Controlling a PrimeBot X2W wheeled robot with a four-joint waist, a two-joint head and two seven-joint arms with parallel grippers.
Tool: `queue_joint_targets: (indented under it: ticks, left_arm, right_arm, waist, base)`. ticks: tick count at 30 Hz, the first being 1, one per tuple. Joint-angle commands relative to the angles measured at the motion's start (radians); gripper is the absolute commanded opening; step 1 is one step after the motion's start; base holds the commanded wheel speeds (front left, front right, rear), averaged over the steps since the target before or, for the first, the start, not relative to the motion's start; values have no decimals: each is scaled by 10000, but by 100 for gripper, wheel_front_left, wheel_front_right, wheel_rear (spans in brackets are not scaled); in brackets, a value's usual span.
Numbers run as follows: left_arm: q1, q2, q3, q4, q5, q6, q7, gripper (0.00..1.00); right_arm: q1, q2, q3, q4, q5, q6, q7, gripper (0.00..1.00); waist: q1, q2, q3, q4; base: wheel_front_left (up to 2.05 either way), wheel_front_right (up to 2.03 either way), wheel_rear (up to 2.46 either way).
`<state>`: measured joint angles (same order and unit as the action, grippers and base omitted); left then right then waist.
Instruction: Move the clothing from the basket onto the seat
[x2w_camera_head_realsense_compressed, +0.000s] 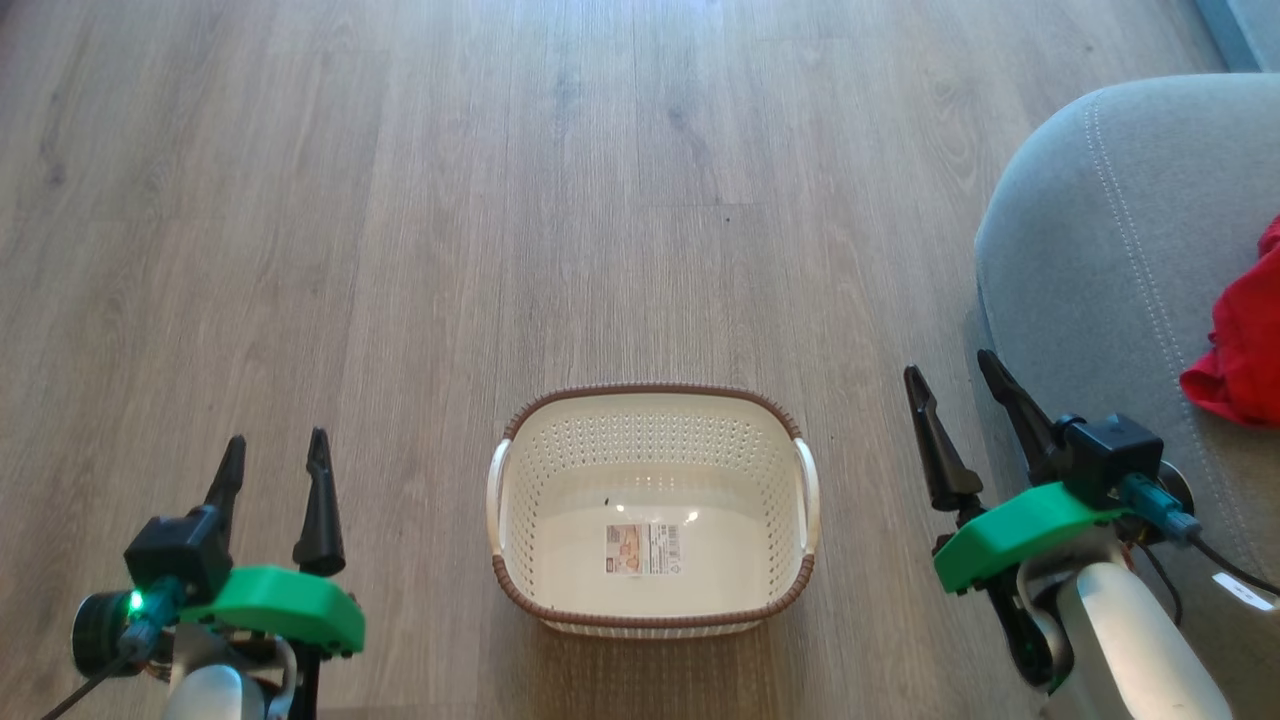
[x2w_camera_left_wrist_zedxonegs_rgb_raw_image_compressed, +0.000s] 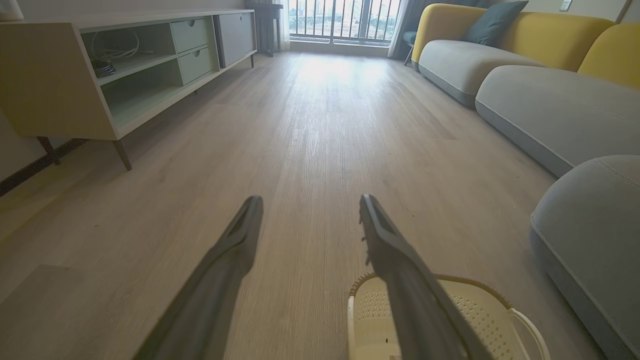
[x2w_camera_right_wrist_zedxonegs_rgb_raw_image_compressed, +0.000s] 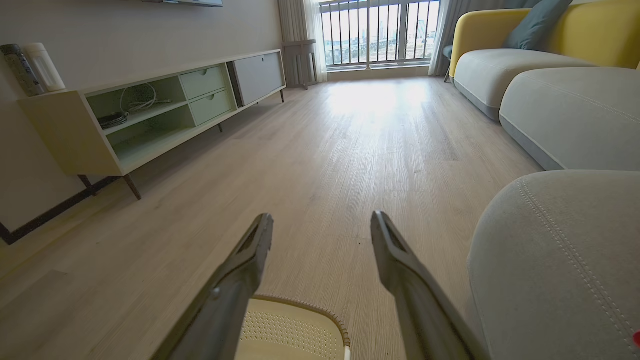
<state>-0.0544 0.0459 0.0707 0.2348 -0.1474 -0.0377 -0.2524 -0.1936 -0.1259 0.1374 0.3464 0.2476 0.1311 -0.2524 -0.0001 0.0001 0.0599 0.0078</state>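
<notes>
The cream-white basket (x2w_camera_head_realsense_compressed: 652, 510) with a brown rim stands on the wooden floor between my arms, holding nothing but a label sticker on its floor. Red clothing (x2w_camera_head_realsense_compressed: 1240, 350) lies on the grey seat (x2w_camera_head_realsense_compressed: 1110, 250) at the right edge of the head view. My left gripper (x2w_camera_head_realsense_compressed: 277, 450) hangs open to the left of the basket, fingers empty. My right gripper (x2w_camera_head_realsense_compressed: 950, 368) is open too, between the basket and the seat. The basket's rim (x2w_camera_left_wrist_zedxonegs_rgb_raw_image_compressed: 480, 290) shows under my left fingers, and its corner (x2w_camera_right_wrist_zedxonegs_rgb_raw_image_compressed: 300, 325) shows below my right gripper (x2w_camera_right_wrist_zedxonegs_rgb_raw_image_compressed: 322, 222).
A low TV cabinet (x2w_camera_right_wrist_zedxonegs_rgb_raw_image_compressed: 150, 110) lines the left wall. More grey and yellow sofa sections (x2w_camera_left_wrist_zedxonegs_rgb_raw_image_compressed: 550, 100) run along the right toward a balcony window (x2w_camera_right_wrist_zedxonegs_rgb_raw_image_compressed: 375, 30). Open wooden floor (x2w_camera_head_realsense_compressed: 500, 200) stretches ahead.
</notes>
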Motion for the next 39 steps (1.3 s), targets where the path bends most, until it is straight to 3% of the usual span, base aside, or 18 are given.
queue_joint_targets:
  ticks: [1,7,8,13,39]
  left_arm:
    - [-228,49,405,-394,122,-24,-93,100]
    - [-231,46,300,-471,-129,-64,-93,100]
    - [-5,-15,-12,-103,-124,-42,2,0]
    - [138,-78,-23,477,-230,-37,90,0]
    - [2,-52,67,388,-3358,-231,860,0]
  right_arm:
    - [-164,72,174,-246,49,-4,-93,100]
    - [-212,95,192,-219,39,-4,-93,100]
    - [0,11,0,81,5,0,0,0]
    - [250,15,39,605,62,0,32,0]
    - [383,162,-498,253,3022,-1,807,0]
  waist:
    - [1,-1,-5,-12]
    - [1,-1,14,-60]
    - [1,-1,12,-61]
    - [1,-1,8,-66]
    - [1,-1,-117,-68]
  base:
    - [0,0,0]
    - [0,0,0]
    - [0,0,0]
    - [0,0,0]
    - [0,0,0]
